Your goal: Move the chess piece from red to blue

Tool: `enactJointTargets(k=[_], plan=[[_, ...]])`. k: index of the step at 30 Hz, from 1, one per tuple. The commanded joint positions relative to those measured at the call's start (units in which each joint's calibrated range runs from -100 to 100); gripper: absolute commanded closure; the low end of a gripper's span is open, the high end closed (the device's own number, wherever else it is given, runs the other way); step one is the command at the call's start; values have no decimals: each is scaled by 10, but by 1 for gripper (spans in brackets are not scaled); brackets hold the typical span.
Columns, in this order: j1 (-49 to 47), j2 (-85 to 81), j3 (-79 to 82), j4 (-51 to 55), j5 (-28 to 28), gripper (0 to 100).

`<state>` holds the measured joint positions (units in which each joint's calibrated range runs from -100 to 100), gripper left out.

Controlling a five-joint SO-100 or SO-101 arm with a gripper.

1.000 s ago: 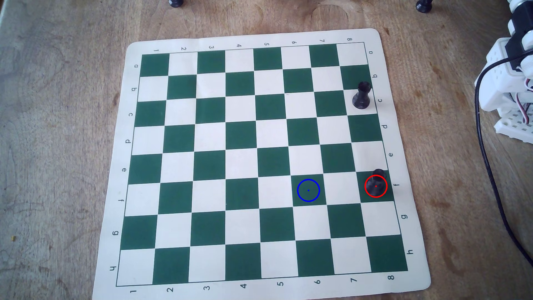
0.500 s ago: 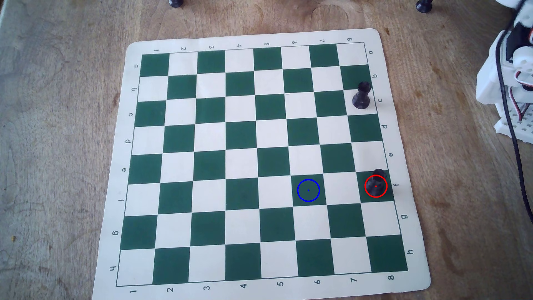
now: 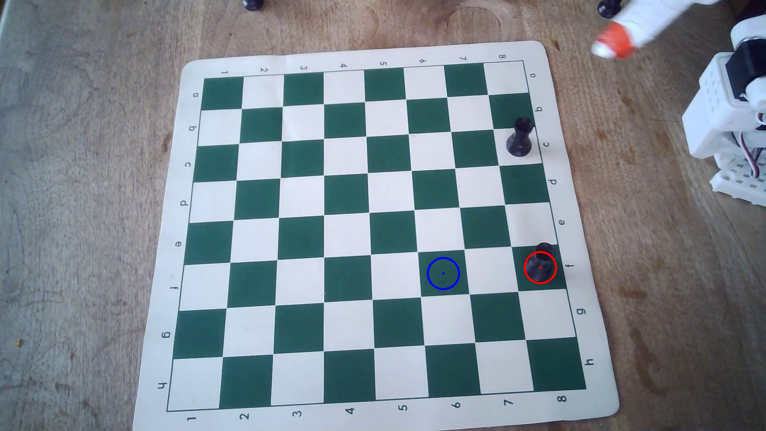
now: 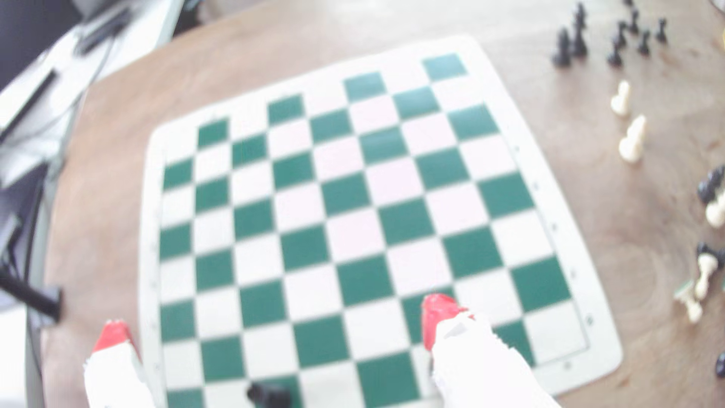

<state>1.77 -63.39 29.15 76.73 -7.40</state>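
Red-tipped gripper (image 4: pixel 274 317) blurred, fingers spread wide; chess piece (image 3: pixel 540 261) partly masked by red ring (image 3: pixel 540 251)

Arm body (image 3: pixel 719 120) in the overhead view: white printed plastic, blocky housings, one face dotted with small holes. Black motor blocks (image 3: pixel 746 70) sit between the white shells. Base (image 3: pixel 742 182) — white, with a grid of perforations. Thin red, white and black wires (image 3: pixel 752 155) loop out beside the base. Gripper (image 4: pixel 274 319) in the wrist view: two white fingers, each capped with an orange-red tip (image 4: pixel 439 314) — edges blurred. One red-tipped finger (image 3: pixel 613 39) also shows, blurred, in the overhead view.
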Motion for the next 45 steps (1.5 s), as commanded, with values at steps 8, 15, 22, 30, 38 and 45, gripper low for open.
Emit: enactJointTargets(k=[8, 15, 22, 30, 38, 45], plan=[[-82, 67, 126, 100, 18, 70], [-106, 134, 148, 62, 10, 71], [-161, 170, 143, 50, 10, 66], [-171, 216, 173, -69, 4, 64], [-164, 259, 230, -154, -4, 68], [-210, 209, 319, -151, -17, 69]])
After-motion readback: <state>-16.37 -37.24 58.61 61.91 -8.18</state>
